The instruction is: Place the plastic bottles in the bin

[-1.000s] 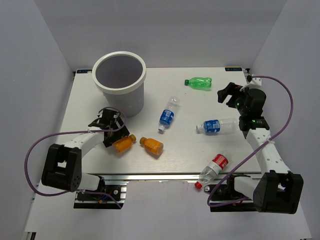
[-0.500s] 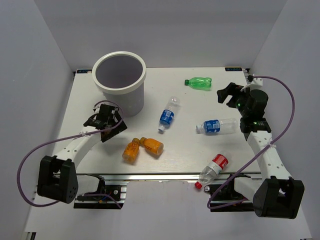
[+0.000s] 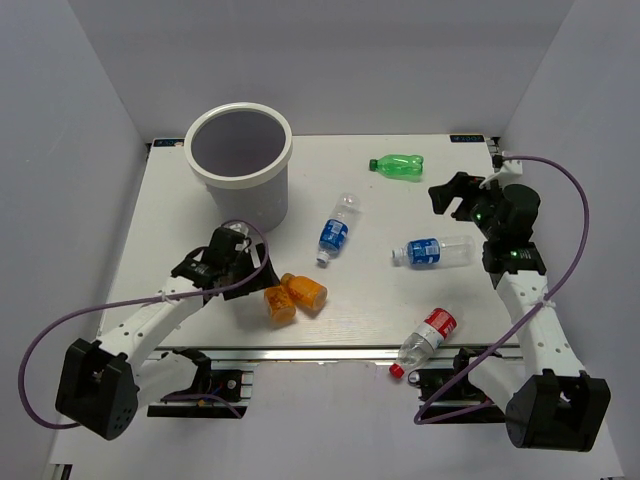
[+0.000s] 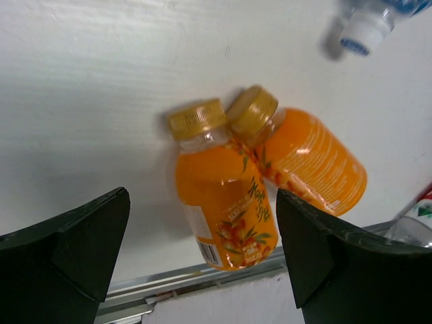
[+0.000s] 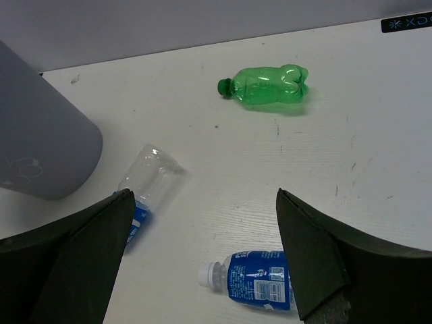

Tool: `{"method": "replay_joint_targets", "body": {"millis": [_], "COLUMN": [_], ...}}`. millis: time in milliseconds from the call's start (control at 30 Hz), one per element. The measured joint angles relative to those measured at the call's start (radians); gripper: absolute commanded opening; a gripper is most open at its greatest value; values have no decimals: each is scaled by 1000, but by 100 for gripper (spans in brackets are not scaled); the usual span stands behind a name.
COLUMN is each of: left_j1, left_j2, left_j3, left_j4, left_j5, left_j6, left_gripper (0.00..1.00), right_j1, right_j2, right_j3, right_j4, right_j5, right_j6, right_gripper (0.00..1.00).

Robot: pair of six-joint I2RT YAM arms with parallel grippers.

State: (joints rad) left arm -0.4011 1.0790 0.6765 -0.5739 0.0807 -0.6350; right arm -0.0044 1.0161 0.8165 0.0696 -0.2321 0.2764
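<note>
Left gripper (image 3: 250, 272), fingers spread wide, hangs over two small orange plastic bottles (image 4: 223, 202) lying with caps touching. Right gripper (image 3: 447, 193), likewise spread, hangs between a green plastic bottle (image 3: 398, 166) and a blue-labelled clear bottle (image 3: 432, 251). All lie outside the large round white plastic bin (image 3: 240, 178), far left.

The left arm (image 3: 150, 312) reaches forward and bends in toward the middle. It is low down. The left gripper (image 3: 252, 276) at its end points down and to the right. Its two dark fingers (image 4: 81, 236) are spread wide and grip nothing. The right arm (image 3: 530, 305) stretches straight forward. The right gripper (image 3: 447, 192) is lifted up and points left, spread wide too, with nothing in it.
</note>
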Motion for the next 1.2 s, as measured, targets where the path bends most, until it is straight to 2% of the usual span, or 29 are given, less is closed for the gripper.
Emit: {"method": "replay_joint_targets", "body": {"millis": [233, 400, 433, 467, 533, 567, 667, 833, 1000, 1100, 1200], "left_j1": [-95, -139, -142, -145, -147, -148, -148, -148, -148, -148, -148], "left_j2": [29, 113, 117, 122, 128, 126, 104, 1, -107, -82, 19], "left_j3": [-103, -128, -127, -127, -128, -128, -118, 11, 259, 431, 619], "left_j4": [14, 70, 89, 100, 103, 102, 59, -63, -79, -48, -22], "left_j5": [-1, 7, 11, 12, 11, 9, -26, -161, -294, -364, -435], "left_j6": [-87, -135, -142, -150, -160, -163, -167, -172, -128, -77, -2], "left_gripper": [98, 96, 91, 76, 61, 49, 30, 30, 30, 30, 32], "right_j1": [0, 0, 0, 0, 0, 0, 0, 0, 0, 10, 83], "right_j2": [-41, -41, -41, -41, -42, -42, -49, -70, -114, -100, -59], "right_j3": [-34, -47, -48, -48, -48, -49, -58, -67, -89, -87, -77], "right_j4": [0, 0, 0, 0, 1, 1, 3, 12, 40, 54, 42], "right_j5": [-6, 1, 3, 8, 17, 21, 19, -9, -125, -238, -284], "right_j6": [2, 4, 4, 4, 4, 4, 4, -9, -78, -119, -174], "right_gripper": [89, 89, 89, 89, 89, 89, 89, 89, 89, 89, 89]}}
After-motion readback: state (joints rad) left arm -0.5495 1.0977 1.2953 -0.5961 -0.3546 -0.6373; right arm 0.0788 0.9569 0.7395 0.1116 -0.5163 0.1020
